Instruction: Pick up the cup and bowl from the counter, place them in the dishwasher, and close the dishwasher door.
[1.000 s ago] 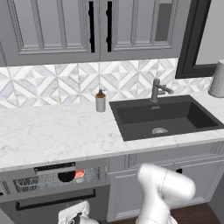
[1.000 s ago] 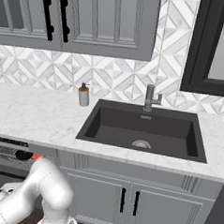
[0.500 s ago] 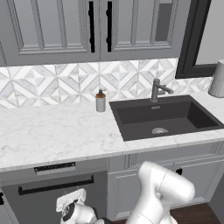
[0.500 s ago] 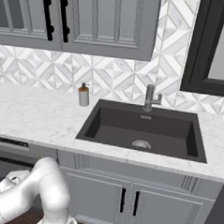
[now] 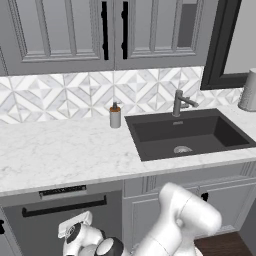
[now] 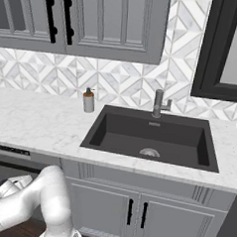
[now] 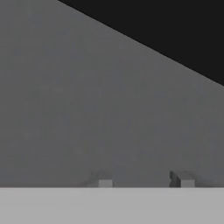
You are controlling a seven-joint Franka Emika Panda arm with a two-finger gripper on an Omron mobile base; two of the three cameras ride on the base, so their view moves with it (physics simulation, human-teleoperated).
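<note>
2 fingertips (image 7: 103, 180) of the claw (image 7: 142, 181) stand apart, holding nothing, close against the dishwasher door (image 7: 87, 109)

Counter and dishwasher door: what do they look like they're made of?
The counter looks like polished white marble or a marble-look stone: faint grey veins and a thick front edge. The dishwasher door reads as flat dark grey painted metal or laminate, matte and without texture, with a black bar handle, probably coated metal. It's a render, so the exact materials stay uncertain.
</note>
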